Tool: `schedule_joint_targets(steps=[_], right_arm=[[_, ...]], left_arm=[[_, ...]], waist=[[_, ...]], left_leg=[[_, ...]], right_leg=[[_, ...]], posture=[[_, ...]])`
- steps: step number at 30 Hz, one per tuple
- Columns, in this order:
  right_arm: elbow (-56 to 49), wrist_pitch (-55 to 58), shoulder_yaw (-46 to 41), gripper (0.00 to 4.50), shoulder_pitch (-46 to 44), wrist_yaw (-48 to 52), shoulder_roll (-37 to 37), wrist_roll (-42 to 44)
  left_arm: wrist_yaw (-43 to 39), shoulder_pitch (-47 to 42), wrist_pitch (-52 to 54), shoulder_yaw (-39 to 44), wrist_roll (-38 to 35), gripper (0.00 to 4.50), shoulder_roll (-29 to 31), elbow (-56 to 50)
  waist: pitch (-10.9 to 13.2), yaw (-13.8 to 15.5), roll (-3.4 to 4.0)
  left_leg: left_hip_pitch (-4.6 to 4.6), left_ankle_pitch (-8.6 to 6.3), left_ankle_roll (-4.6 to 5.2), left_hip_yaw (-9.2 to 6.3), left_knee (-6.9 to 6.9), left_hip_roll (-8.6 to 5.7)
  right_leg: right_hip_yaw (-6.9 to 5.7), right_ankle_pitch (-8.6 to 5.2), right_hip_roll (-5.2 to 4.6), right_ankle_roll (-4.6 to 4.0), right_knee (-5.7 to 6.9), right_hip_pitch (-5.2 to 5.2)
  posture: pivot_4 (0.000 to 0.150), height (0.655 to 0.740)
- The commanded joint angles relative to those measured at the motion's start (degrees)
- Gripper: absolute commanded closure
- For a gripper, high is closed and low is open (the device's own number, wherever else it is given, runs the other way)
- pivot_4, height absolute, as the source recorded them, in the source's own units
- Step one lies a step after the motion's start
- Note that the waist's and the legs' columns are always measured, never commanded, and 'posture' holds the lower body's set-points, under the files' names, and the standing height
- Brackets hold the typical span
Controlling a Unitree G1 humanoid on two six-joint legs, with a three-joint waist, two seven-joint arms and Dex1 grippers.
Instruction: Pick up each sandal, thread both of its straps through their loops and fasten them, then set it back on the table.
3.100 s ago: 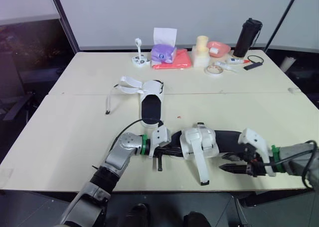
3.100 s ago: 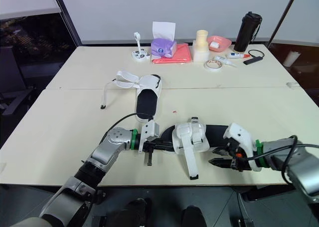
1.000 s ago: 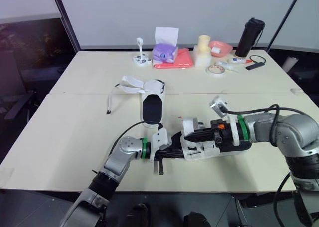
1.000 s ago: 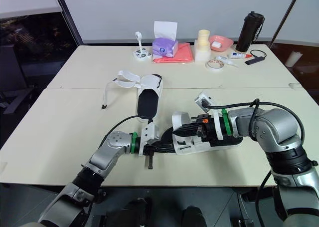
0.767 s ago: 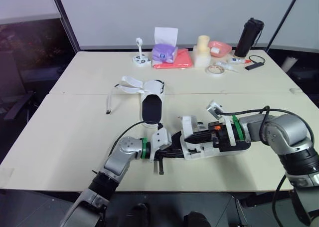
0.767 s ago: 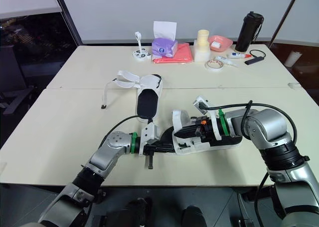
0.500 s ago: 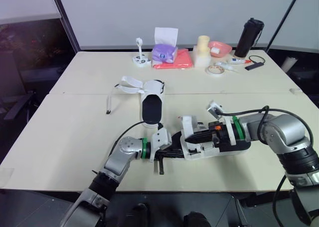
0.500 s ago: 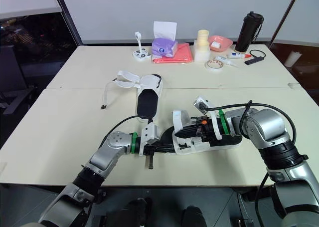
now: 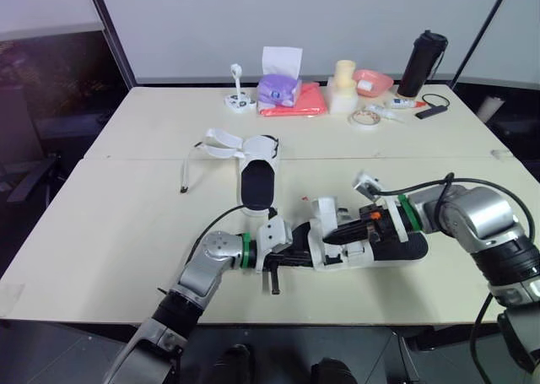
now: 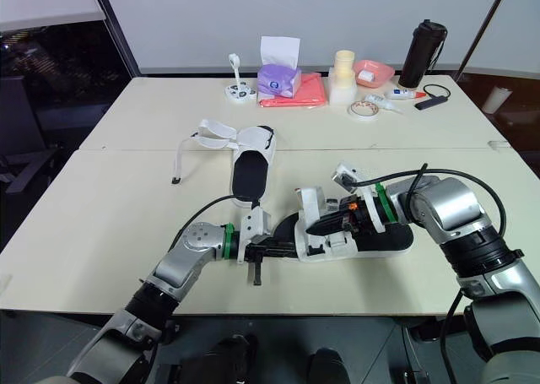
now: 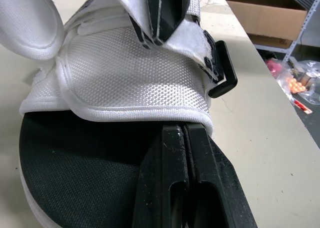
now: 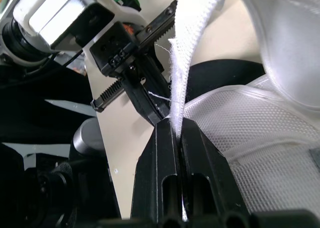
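One sandal [image 9: 371, 251]: lies by the desk's [image 9: 110, 224] front edge, long axis left to right, between my arms; left tool [image 9: 295, 258] pressed together on its sole edge at the left end, right tool [image 9: 332, 237] pinching its white strap [image 12: 190, 47] above the middle.

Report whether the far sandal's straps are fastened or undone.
Undone: the far sandal's white straps lie spread open across the table.
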Motion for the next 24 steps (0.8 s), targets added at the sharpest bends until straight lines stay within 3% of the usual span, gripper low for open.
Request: schedule_joint_targets(steps=[1,24], right_arm=[[1.11,-1.61,1.39,4.49,-0.51,1.28,-0.97,-2.84],[-11.53,-12.17,3.61,4.49,6.73,2.61,-4.5,-11.36]], left_arm=[[0.49,0.82,0.59,-1.49,1.38,4.5,0.13,1.52],[0.71,0.36,0.59,-1.39,1.14,4.5,0.15,1.82]], waist=[[0.0,0.0,0.0],[0.0,0.08,0.0]], left_leg=[[0.0,0.0,0.0,0.0,0.0,0.0],[0.01,-0.01,-0.01,-0.01,0.0,0.01]], right_leg=[[0.0,0.0,0.0,0.0,0.0,0.0],[0.0,0.0,-0.01,0.02,-0.03,0.0]], posture=[[0.15,0.74],[0.15,0.74]])
